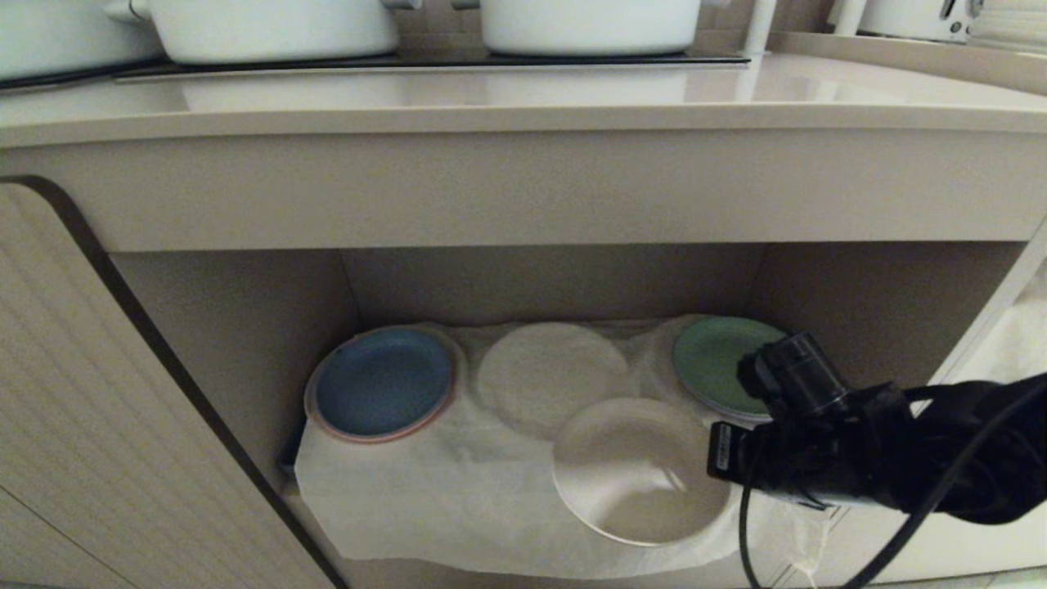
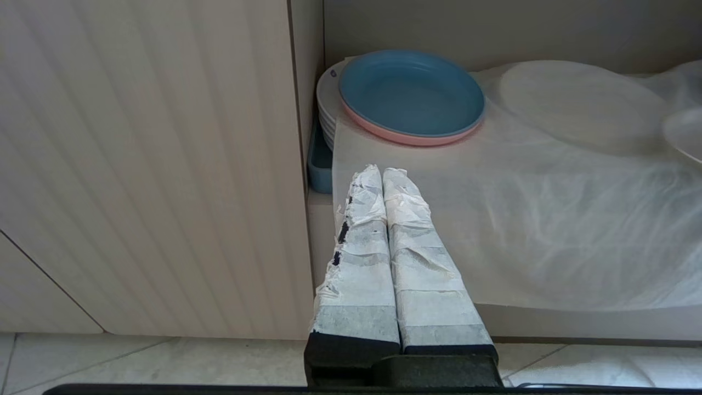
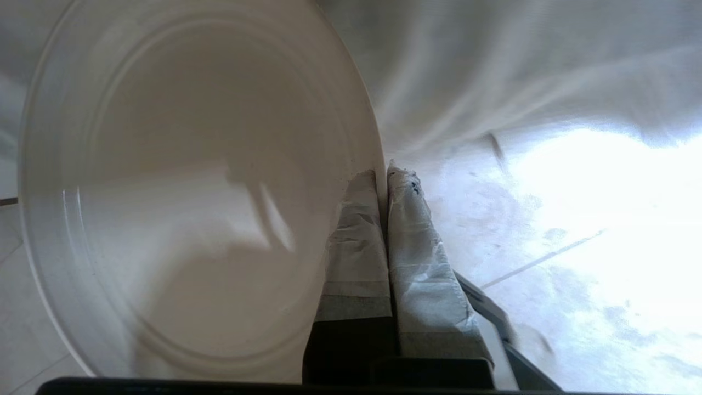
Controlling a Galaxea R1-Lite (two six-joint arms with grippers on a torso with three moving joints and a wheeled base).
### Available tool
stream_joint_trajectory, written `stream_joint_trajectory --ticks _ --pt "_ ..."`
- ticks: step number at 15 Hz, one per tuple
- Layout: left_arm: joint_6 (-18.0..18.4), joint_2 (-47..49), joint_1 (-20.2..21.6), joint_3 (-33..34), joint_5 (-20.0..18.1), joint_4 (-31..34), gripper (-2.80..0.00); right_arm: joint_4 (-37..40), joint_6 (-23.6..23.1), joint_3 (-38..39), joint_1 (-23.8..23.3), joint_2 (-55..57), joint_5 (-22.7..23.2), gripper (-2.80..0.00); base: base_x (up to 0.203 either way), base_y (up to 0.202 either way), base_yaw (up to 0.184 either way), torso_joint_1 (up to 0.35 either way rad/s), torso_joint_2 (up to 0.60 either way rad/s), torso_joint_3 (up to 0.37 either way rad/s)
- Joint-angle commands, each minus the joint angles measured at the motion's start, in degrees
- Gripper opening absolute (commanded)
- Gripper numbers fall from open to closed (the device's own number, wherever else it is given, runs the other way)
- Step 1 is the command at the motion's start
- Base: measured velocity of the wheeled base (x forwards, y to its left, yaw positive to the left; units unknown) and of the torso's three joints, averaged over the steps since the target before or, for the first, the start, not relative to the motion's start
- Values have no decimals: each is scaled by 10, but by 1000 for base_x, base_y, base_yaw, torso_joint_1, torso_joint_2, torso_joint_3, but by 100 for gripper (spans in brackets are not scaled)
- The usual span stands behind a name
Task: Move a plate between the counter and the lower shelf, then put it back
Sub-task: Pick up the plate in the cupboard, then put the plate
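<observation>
The cream plate (image 1: 630, 466) hangs tilted at the front right of the lower shelf (image 1: 245, 327), over its wrinkled white cloth (image 1: 425, 491). My right gripper (image 1: 724, 466) comes in from the right and is shut on the plate's right rim. In the right wrist view the taped fingers (image 3: 356, 230) pinch the rim of the plate (image 3: 181, 192), one on each face, at the gripper's tip (image 3: 385, 178). My left gripper (image 2: 382, 174) is parked shut and empty low at the shelf's left front, outside the head view. The counter (image 1: 523, 98) runs above.
At the back of the shelf are a blue plate (image 1: 383, 383) on a white stack, a cloth-covered round plate (image 1: 552, 372) and a green plate (image 1: 720, 360). A ribbed cabinet door (image 1: 98, 425) stands open on the left. Three white pots (image 1: 270, 29) (image 1: 589, 24) sit on the hob.
</observation>
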Motion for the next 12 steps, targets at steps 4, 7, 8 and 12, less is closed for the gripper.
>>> stream_joint_trajectory --ticks 4,7,8,12 --pt "0 0 0 0 1 0 -280 -5 -14 42 -19 -48 6 -280 0 0 0 0 0 0" --pt "0 0 0 0 1 0 -280 -6 -18 65 -34 -78 6 -280 0 0 0 0 0 0" --pt "0 0 0 0 1 0 -280 -6 -21 71 -39 -88 6 -280 0 0 0 0 0 0" --pt "0 0 0 0 1 0 -280 -6 -35 112 -60 -139 6 -280 0 0 0 0 0 0"
